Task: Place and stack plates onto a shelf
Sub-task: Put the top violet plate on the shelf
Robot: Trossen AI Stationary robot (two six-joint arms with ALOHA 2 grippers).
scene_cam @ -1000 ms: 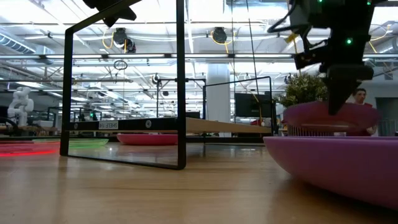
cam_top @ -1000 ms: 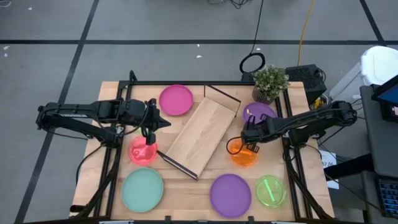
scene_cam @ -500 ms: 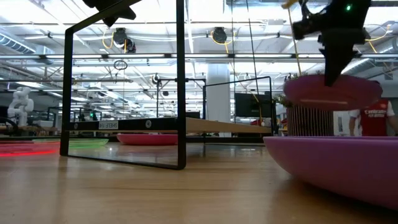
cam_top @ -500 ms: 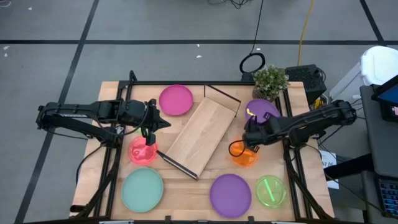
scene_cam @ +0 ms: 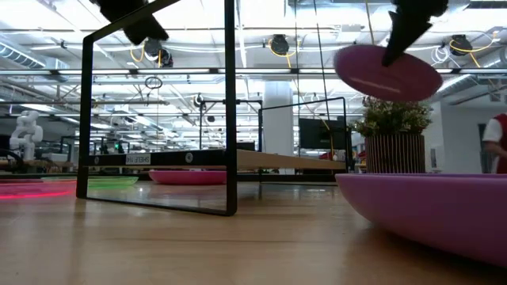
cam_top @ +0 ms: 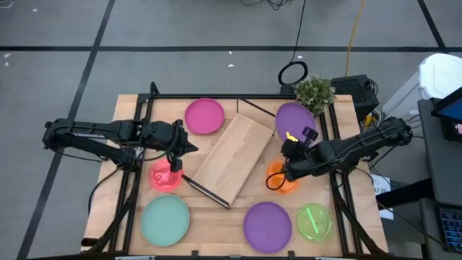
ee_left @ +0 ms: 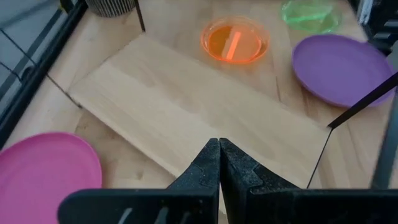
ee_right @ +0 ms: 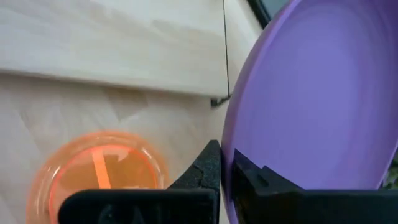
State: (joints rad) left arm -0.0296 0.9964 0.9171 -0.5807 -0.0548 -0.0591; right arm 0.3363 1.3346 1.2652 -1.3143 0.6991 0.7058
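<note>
Shelf [cam_top: 234, 157] lies diagonal mid-table, unmoved. Right gripper [cam_top: 291, 141] clamps the purple plate [cam_top: 294, 120] by its rim — now lifted clear of the table, higher than a second ago, beside the shelf's far end, above the orange plate [cam_top: 281, 178]. Left gripper [ee_left: 219, 151] pinched closed, empty — over the red plate [cam_top: 165, 175], same spot.

- A label can be read with certainty in these views: "SHELF".
- In the low view, the dark strip [scene_cam: 139, 159] along the shelf's near edge, left of centre, bears pale lettering that reads "SHELF".
</note>
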